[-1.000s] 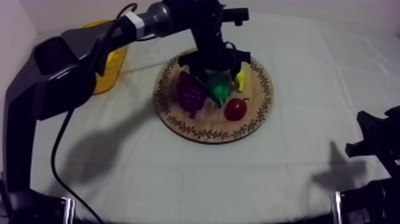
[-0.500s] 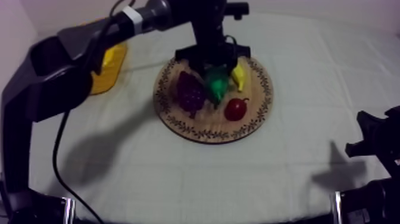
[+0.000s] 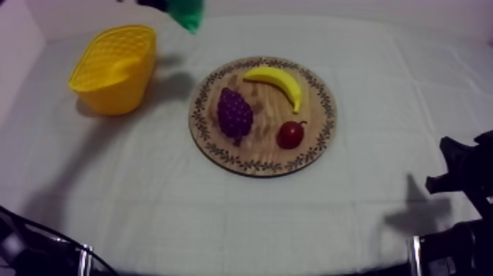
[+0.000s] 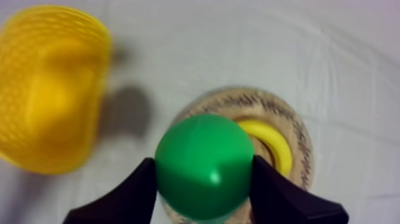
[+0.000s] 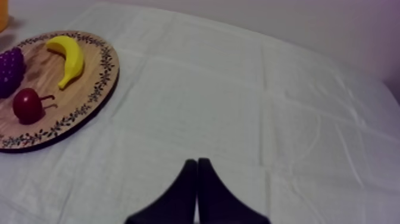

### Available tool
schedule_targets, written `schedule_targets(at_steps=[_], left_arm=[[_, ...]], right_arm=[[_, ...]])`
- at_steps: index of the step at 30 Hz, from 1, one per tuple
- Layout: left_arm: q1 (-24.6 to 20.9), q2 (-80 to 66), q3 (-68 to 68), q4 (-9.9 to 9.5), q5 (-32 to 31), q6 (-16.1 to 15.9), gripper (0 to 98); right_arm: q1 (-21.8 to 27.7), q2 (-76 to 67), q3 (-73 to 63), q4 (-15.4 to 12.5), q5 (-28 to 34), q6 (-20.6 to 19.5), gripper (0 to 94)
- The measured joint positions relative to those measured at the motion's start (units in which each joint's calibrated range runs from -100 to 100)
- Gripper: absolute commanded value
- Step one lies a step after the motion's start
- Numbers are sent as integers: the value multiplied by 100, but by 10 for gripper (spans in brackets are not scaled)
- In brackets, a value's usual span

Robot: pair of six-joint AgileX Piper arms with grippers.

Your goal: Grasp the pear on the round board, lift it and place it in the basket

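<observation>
The green pear [image 4: 205,167] is held between the black fingers of my left gripper [image 4: 205,179], high above the wooden board [image 4: 297,134]. In the top view the pear [image 3: 185,13] hangs at the far edge of the table, right of the yellow basket [image 3: 114,67]. The basket [image 4: 47,89] lies off to one side of the held pear. The round board [image 3: 260,158] carries a banana [image 3: 277,79], grapes [image 3: 235,114] and a small red fruit [image 3: 290,134]. My right gripper [image 5: 196,179] is shut on nothing, over bare cloth beside the board [image 5: 56,128].
The right arm [image 3: 462,198] rests low at the table's right side. Open cloth spreads in front of the board and between it and the right arm. From the right wrist I see the banana [image 5: 68,56], the red fruit [image 5: 28,105] and the grapes [image 5: 9,68].
My left gripper has lifted the pear off the board and carried it up and left toward the basket. The left arm has swung out of the middle. The right arm is still.
</observation>
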Motion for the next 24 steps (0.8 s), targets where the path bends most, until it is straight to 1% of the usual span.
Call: schedule_targets(at_steps=[6,11,15,18,22,24], left_arm=[[-730,-775,754,-234,-124,-285,489],[-1189,-670,1461,-408,-632,-648,493],[-1375,-472,1997,-449,-1119,-891,498],[-1414,-245,2348,-436,-1533,-1052,500],[-1436,46,2618,-403,-1988,-1154,505],[-1479,246,2646,-340,-2182,-1190,503]], right_arm=[[0,0,0,0,-2,0,3],[0,0,0,0,-2,0,3],[0,0,0,0,-2,0,3],[0,0,0,0,-2,0,3],[0,0,0,0,-2,0,3],[0,0,0,0,-2,0,3]])
